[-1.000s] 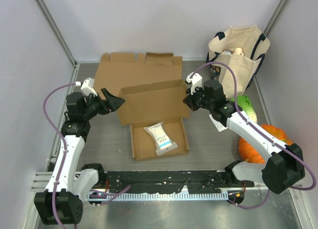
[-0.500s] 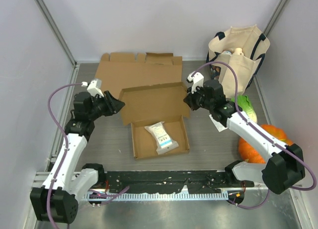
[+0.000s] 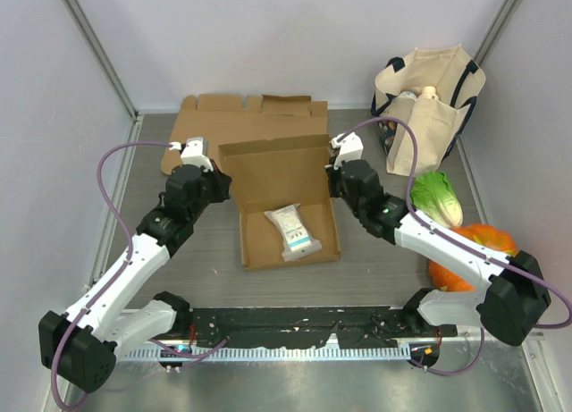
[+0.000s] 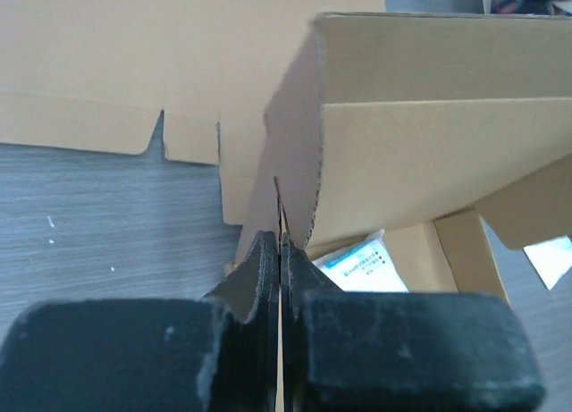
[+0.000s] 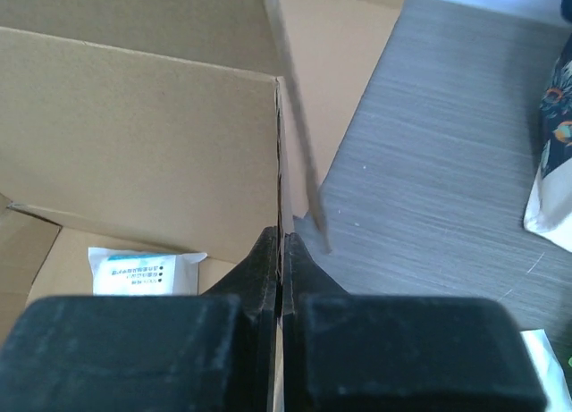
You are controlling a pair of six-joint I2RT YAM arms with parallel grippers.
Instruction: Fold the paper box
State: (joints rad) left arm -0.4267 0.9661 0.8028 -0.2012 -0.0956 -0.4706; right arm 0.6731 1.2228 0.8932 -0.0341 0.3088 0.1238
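The brown paper box (image 3: 259,244) lies open at the table's middle with a white packet (image 3: 296,232) in its tray. Its lid (image 3: 277,172) stands raised at the back. My left gripper (image 3: 221,187) is shut on the lid's left side flap; in the left wrist view the flap's thin edge (image 4: 279,206) runs between the closed fingers of the left gripper (image 4: 281,243), with the lid (image 4: 429,153) and the packet (image 4: 359,264) beyond. My right gripper (image 3: 332,181) is shut on the lid's right side flap. In the right wrist view the right gripper (image 5: 281,240) pinches that edge beside the lid (image 5: 143,135).
A flat cardboard sheet (image 3: 241,121) lies behind the box. At the back right stands a cream tote bag (image 3: 429,99), with a green cabbage (image 3: 438,197) and an orange pumpkin (image 3: 478,251) in front of it. A black rail (image 3: 295,327) runs along the near edge.
My left gripper moved right to the lid's left flap and shut on it. The right gripper shifted slightly left with its flap, and the lid now stands more upright.
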